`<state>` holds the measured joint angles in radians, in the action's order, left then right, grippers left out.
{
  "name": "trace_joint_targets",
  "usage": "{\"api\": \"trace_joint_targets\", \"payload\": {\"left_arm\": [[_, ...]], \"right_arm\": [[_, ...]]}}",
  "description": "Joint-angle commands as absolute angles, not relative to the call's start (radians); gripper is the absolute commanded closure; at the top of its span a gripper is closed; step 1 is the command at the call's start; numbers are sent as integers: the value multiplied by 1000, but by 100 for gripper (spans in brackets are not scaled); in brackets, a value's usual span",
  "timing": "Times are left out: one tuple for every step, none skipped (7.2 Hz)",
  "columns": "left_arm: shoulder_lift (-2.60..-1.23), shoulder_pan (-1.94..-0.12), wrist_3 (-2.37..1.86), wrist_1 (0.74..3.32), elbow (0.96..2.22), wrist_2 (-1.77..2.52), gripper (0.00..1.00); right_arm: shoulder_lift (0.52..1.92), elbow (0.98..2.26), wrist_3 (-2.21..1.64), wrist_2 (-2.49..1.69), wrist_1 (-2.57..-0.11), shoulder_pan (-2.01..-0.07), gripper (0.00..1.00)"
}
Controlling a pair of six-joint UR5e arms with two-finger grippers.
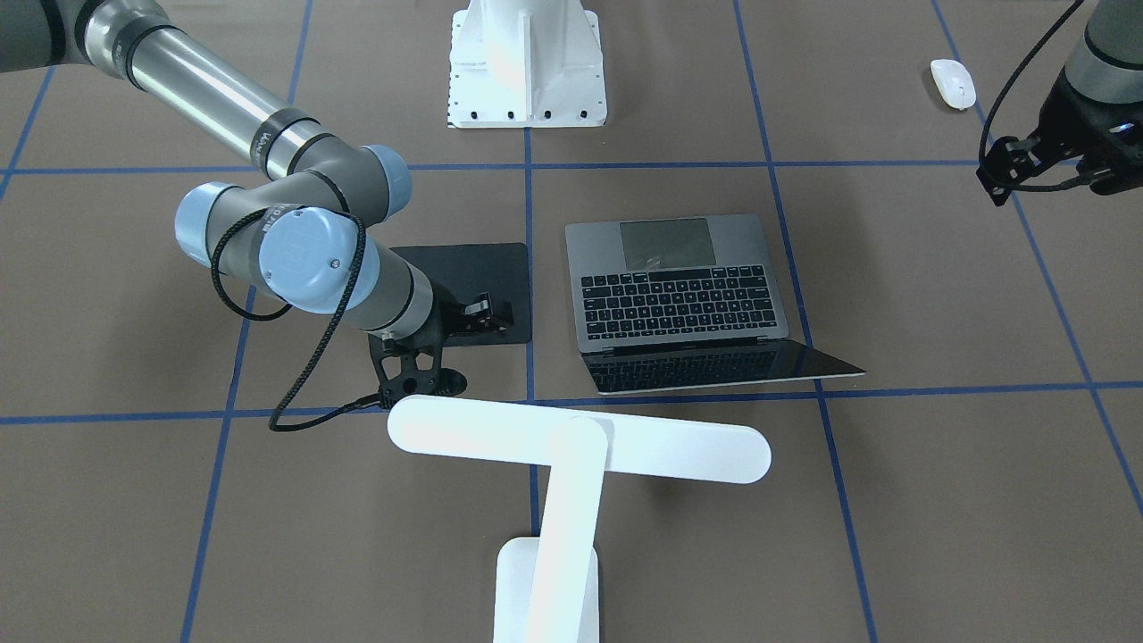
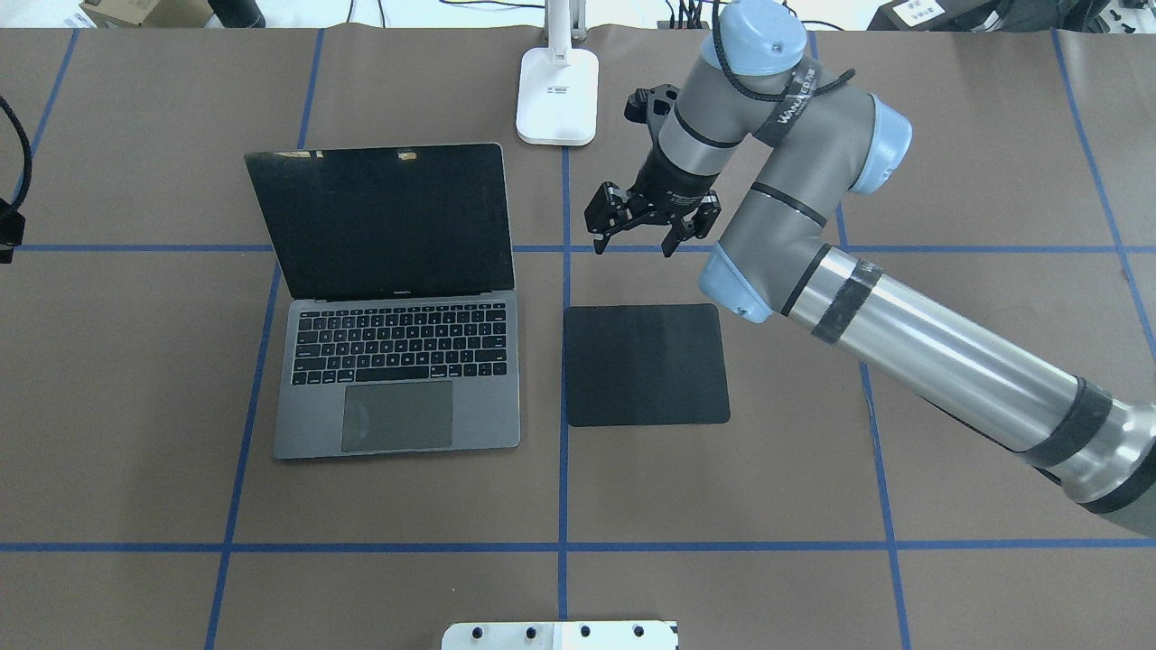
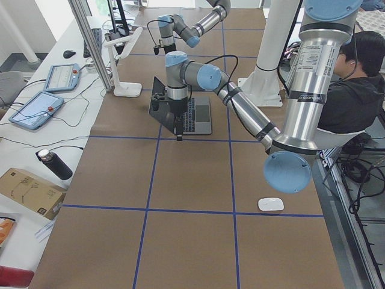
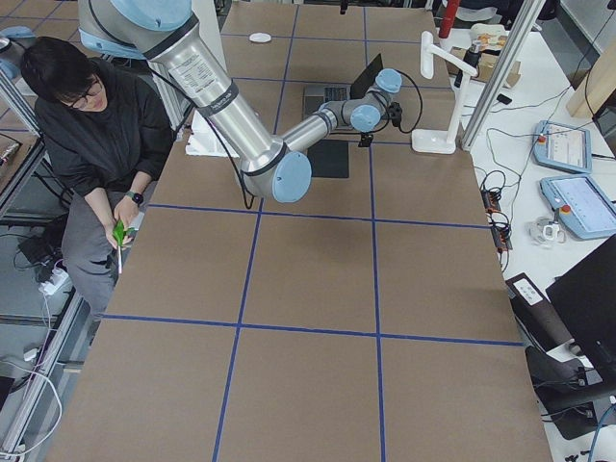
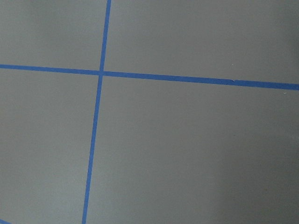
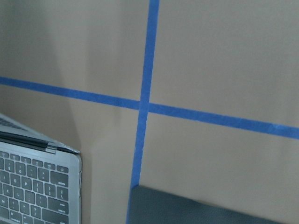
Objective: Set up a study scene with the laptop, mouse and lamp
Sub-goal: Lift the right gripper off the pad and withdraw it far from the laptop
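Nearest the robot, a white bolted pedestal [image 1: 527, 71] stands at the table's edge, and one small white mouse [image 1: 953, 83] lies alone far out on the robot's left side, well apart from everything else. The left gripper [image 1: 1013, 174] hangs near it above bare table; whether its jaws are apart or together cannot be told. Mid-table, one grey laptop [image 2: 397, 379] sits open with its dark screen upright, and just beside it on the right lies one flat black mat [image 2: 646, 364] with nothing on it. Just beyond the mat, the right gripper [image 2: 637, 242] hovers with jaws apart and empty. Farthest off, one white T-shaped lamp [image 1: 679, 451] stands upright, its bar head over the table beyond the laptop. The mouse looks light, rigid and smooth, so likely slippery: pinching its two long sides low down seems safest. The laptop is probably heavy, with a fragile screen; the lamp probably top-heavy, best held by its flat arm.
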<state>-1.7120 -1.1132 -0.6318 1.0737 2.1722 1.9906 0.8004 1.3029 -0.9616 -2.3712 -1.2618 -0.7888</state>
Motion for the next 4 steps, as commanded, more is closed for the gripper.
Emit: {"api": "trace_joint_targets", "payload": {"left_arm": [[-1622,-1114,-559,1167,2198,1991,0],[-1580,-1115,-493,1169,2222,1993,0],[-1547,-1115,-489,1178,2250,2008,0],[-1486,-1115,-489,1245,2252,2087,0]], "right_arm": [[952,1461,-962,-2384,-1287,-848,1],[1004,1541,-960,-2385,-1377,-880,1],[1028,1595,-947,-2384,-1484,-925,1],[1072,1644,-937,-2381,-1523,-958,1]]}}
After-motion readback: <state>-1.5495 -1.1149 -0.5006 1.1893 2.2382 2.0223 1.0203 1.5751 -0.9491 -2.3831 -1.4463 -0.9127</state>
